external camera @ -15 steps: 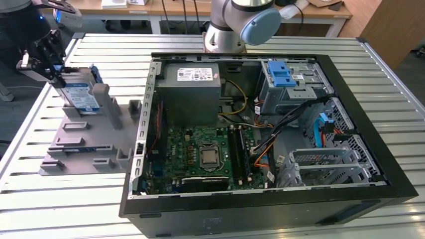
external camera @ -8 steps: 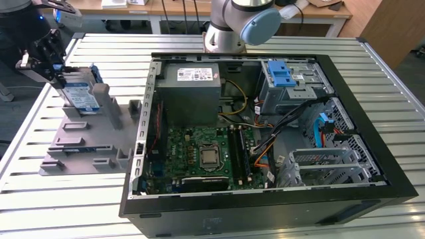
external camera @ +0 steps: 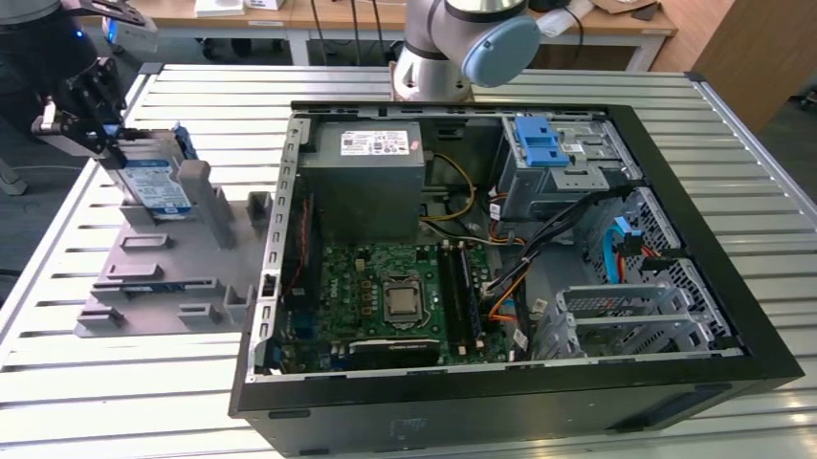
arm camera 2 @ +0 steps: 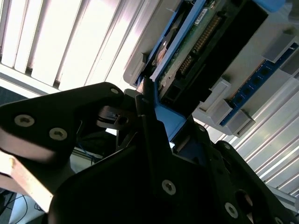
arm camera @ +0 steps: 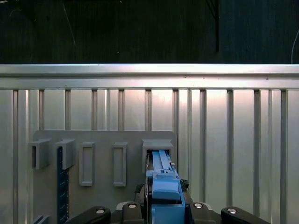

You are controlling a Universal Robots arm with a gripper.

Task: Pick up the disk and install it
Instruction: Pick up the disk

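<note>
1. Upright posts of the grey holder block (external camera: 141, 258) stand close beside the disk (external camera: 151, 182).
2. The slatted surface (external camera: 52, 287) at the exterior view's left carries the grey holder block.
3. The computer case (external camera: 447, 421) wall rises just beside the block.
4. Cables (external camera: 568, 222) cross near the blue-latched drive cage (external camera: 558, 158).

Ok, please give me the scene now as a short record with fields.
disk: upright, in a slot of the grey holder
tool: closed on the disk's top edge, at the exterior view's left
computer case: open, lying on the table, beside the holder
drive cage: inside the case, blue latch on top
</note>
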